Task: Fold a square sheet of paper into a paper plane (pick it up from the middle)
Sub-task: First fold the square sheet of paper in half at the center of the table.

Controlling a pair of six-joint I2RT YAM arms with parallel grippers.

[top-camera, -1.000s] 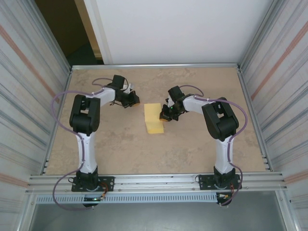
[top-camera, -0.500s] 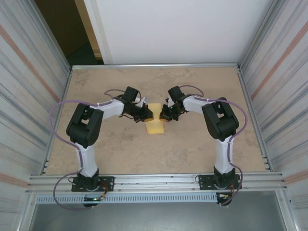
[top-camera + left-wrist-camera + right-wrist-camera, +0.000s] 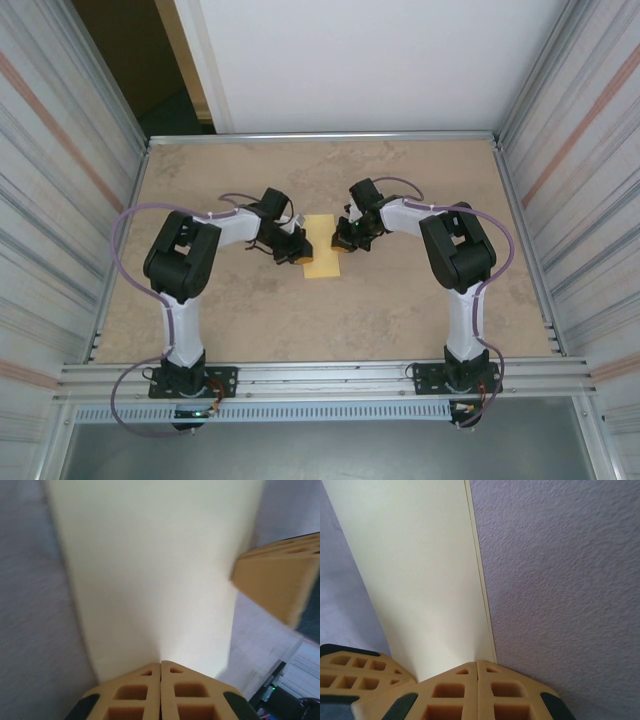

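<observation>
The square sheet of paper (image 3: 323,250) lies folded into a narrow yellow rectangle at the table's middle. The paper plane is out of view. My left gripper (image 3: 303,256) is shut, its tips resting on the sheet's left side near the front. In the left wrist view the closed left gripper (image 3: 160,663) touches the pale sheet (image 3: 150,570). My right gripper (image 3: 341,241) is shut at the sheet's right edge. In the right wrist view the right gripper (image 3: 477,662) sits on the paper's long edge (image 3: 415,570), with the left fingers (image 3: 350,672) beside it.
The tan table (image 3: 400,300) has bare surface all round the sheet. A metal rail (image 3: 320,375) runs along the near edge. Corrugated walls (image 3: 580,200) close in both sides.
My left arm swung right from beside the sheet onto its left side, then drew toward the front. The right arm has stayed put.
</observation>
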